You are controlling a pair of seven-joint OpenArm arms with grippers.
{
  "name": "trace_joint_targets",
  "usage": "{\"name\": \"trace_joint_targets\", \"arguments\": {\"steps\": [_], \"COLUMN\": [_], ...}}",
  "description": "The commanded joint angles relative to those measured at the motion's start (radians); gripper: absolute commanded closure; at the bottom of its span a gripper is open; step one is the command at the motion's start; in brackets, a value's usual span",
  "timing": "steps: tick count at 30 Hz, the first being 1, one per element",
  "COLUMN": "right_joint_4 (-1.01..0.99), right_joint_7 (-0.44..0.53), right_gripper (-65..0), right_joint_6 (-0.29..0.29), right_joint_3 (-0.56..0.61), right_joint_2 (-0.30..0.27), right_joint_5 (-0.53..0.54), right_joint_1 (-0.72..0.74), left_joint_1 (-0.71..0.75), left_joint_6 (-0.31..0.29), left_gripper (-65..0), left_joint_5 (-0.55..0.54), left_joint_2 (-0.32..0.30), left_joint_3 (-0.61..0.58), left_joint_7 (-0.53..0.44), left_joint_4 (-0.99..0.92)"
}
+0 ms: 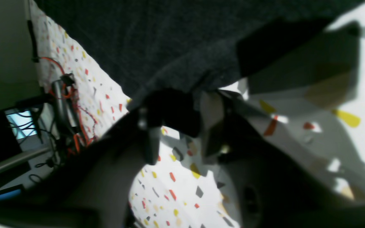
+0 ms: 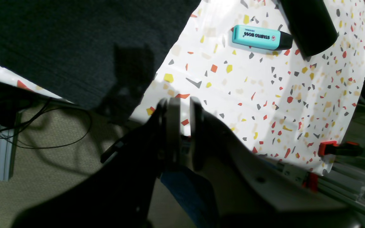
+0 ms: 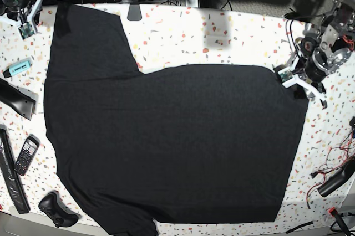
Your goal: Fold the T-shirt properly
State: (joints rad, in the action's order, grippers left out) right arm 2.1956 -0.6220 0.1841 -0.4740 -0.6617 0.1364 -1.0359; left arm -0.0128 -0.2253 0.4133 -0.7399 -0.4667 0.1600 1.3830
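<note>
White terrazzo-patterned tabletop (image 3: pixel 233 42), flecked with red, yellow and grey chips. Spread flat across most of it, plain side up: the T-shirt (image 3: pixel 166 136), large and black, one sleeve reaching toward the far left corner in the base view, another sleeve at the near edge.

At the right edge of the base view, the left gripper (image 3: pixel 297 83), poised at the T-shirt's far right corner. Seen from the left wrist camera, fingers (image 1: pixel 152 139) apart, dark cloth at the tips; whether actually pinched, cannot tell.

At the far left corner of the base view, the right gripper (image 2: pixel 185 110), off the cloth and near the table edge. Fingers nearly together with only a thin gap, holding nothing.

Along the left side of the table: a turquoise highlighter (image 2: pixel 260 37) just beside the T-shirt, a black bar (image 3: pixel 16 98), a phone handset (image 3: pixel 26 154), and a black game controller (image 3: pixel 55 209) near the front edge.
</note>
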Motion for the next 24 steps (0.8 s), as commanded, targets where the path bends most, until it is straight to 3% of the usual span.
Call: {"name": "trace_joint_targets", "arguments": {"steps": [1, 2, 3, 8, 13, 16, 20, 24], "right_joint_4": [0.015, 0.015, 0.015, 0.015, 0.015, 0.015, 0.015, 0.015], "right_joint_7": [0.003, 0.003, 0.003, 0.003, 0.004, 0.004, 0.004, 0.004], "right_gripper": [-5.6, -5.5, -5.6, -5.5, -5.5, -5.5, -5.5, -5.5], "right_joint_6": [-0.008, -0.008, -0.008, -0.008, -0.008, -0.006, 0.004, 0.004], "right_joint_3": [-0.010, -0.010, -0.010, -0.010, -0.010, -0.010, -0.010, -0.010], "right_joint_2": [-0.011, -0.011, -0.011, -0.011, -0.012, -0.012, -0.012, -0.012], "right_joint_5": [-0.006, -0.006, -0.006, -0.006, -0.006, -0.006, -0.006, -0.006], "right_joint_1": [-0.006, -0.006, -0.006, -0.006, -0.006, -0.006, -0.006, -0.006], "left_joint_1": [-0.012, -0.012, -0.012, -0.009, 0.015, 0.059, 0.118, 0.150], "left_joint_6": [0.001, -0.009, -0.015, -0.012, 0.010, 0.085, 0.087, 0.090], "left_gripper": [-9.2, -2.6, 0.0, 0.0, 0.0, 0.0, 0.0, 0.0], "left_joint_5": [-0.005, -0.007, -0.008, -0.025, -0.026, -0.026, -0.032, -0.029], "left_joint_2": [-0.016, -0.017, -0.016, -0.017, -0.029, -0.064, -0.109, -0.114], "left_joint_3": [0.006, 0.006, 0.006, 0.006, 0.006, 0.006, 0.007, 0.007], "left_joint_7": [-0.004, -0.004, -0.005, 0.013, 0.129, 0.129, 0.137, 0.147], "left_joint_4": [0.008, 0.008, 0.008, 0.009, 0.039, 0.090, 0.153, 0.183]}}
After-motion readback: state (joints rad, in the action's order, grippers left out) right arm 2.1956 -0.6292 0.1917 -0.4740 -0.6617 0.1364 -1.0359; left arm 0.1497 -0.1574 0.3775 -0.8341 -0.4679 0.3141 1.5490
